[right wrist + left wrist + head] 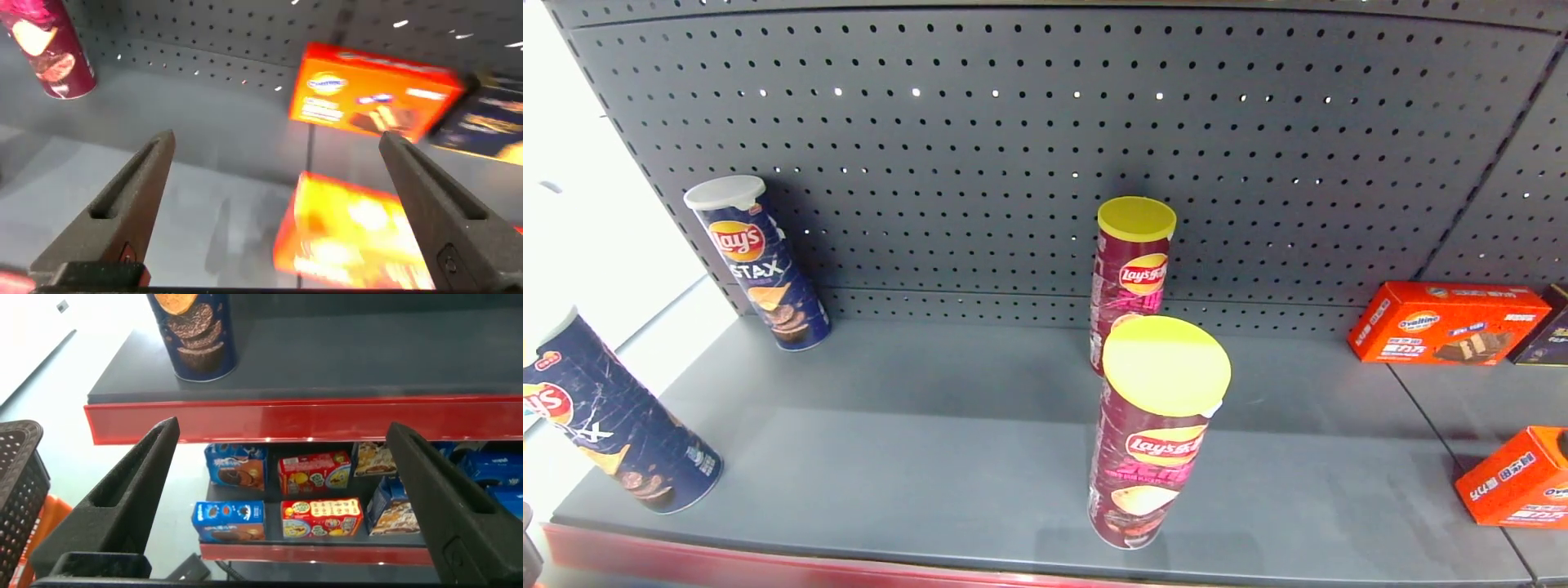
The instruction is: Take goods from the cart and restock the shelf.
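Gaping wide and holding nothing, the left gripper hangs before the red front lip of the grey metal shelf. A black mesh basket, likely the cart, sits just beside it. The right gripper, equally spread and empty, hovers over the shelf near two orange cardboard boxes. Two dark blue cylindrical chip cans and two maroon yellow-lidded cans already stand on the board. Wide bare stretches suggest the restocking is only partly done, with another fetch from the cart due.

Cut off at the left edge: near blue chip can; partly hidden behind front maroon can: rear maroon can; blurred: nearer orange box.
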Controlling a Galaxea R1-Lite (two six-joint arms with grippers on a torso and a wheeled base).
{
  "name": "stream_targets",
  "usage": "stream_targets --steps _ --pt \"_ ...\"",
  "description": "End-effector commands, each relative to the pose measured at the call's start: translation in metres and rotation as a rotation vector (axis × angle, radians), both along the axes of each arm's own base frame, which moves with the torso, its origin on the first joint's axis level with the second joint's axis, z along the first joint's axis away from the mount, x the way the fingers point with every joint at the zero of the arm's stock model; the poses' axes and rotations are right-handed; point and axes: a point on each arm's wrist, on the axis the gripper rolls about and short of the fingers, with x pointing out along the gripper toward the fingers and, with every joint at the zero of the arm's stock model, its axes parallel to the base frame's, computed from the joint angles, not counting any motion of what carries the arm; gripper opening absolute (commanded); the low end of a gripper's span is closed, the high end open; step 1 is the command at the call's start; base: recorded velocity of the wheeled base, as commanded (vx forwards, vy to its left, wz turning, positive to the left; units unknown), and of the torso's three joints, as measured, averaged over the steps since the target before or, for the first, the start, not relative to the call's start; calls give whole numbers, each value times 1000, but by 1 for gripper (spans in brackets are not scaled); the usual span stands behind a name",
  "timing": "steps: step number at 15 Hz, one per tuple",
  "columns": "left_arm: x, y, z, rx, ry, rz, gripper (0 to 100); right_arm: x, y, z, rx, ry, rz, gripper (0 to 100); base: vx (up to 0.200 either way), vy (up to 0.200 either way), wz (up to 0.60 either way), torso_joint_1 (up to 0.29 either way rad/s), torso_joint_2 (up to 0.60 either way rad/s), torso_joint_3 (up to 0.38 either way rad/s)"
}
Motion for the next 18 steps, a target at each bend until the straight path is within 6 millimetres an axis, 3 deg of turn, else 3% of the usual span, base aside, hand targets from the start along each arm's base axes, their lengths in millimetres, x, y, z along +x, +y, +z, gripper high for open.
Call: stream_targets --steps 1,2,3,4,9,18 --pt "0 0 0 0 -2 0 100 -54 0 -50 -1 -63 -7 100 0 0 0 0 0 0" --pt "0 0 0 0 -2 0 100 -57 0 -55 -1 -63 -10 100 0 0 0 0 0 0" --pt "0 0 0 0 -3 0 100 -75 0 -101 7 -39 -8 100 0 0 0 0 0 0" --pt "0 0 0 0 -3 0 100 -72 0 -109 13 -13 -10 100 0 0 0 0 0 0" --pt "0 0 0 0 -3 2 100 -72 -2 -114 126 59 -91 100 0 0 0 0 0 0" --pt "0 0 0 -24 -3 19 100 -72 -2 -114 129 59 -93 100 0 0 0 0 0 0"
